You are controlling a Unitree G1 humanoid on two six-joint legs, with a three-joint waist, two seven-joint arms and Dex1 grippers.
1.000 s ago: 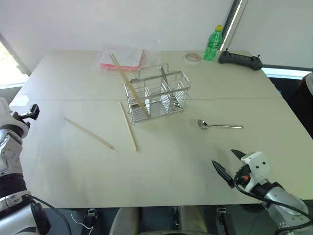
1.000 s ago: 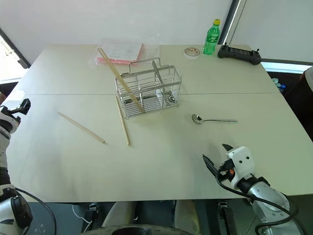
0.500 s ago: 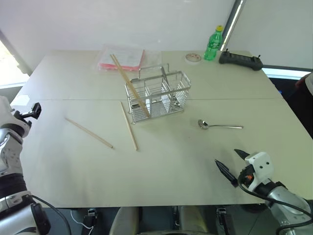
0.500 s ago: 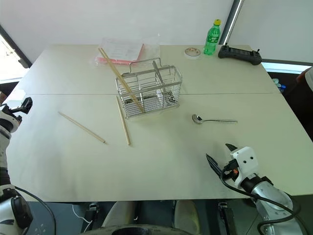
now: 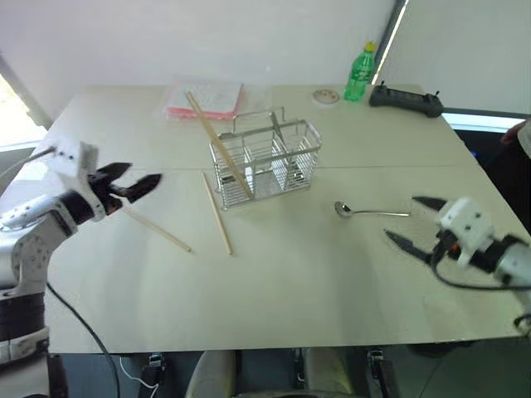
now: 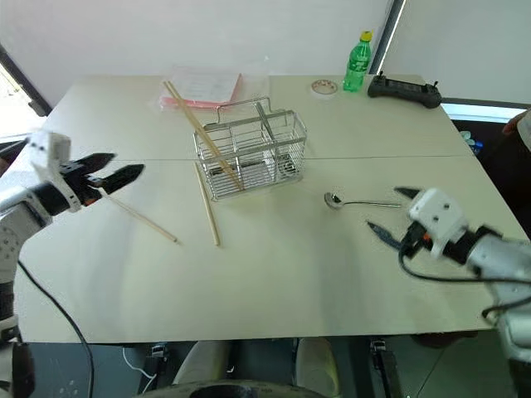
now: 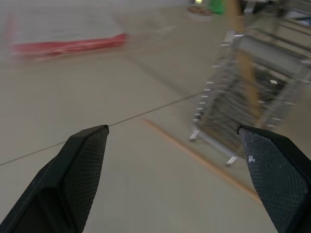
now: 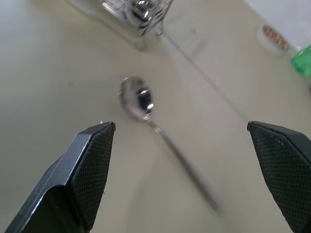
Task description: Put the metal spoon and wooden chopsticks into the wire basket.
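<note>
In the left wrist view, the wire basket (image 7: 252,97) was motion-blurred and cut off at 3 o'clock. The metal spoon (image 8: 160,131) handle smeared toward 5 o'clock. The green bottle (image 8: 302,60) was cropped at 3 o'clock.

bare table (image 5: 290,290) around spoon (image 5: 372,213), seemingly unobstructed

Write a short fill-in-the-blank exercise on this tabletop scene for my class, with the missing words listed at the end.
1. Two chopsticks lean in the wire basket; ____ more lie flat on the table.
2. The metal spoon lies nearest the ____ gripper.
3. Both grippers stand ____, holding nothing.
4. The bottle at the far edge is ____ in colour.

Missing words: two; right; open; green
</note>
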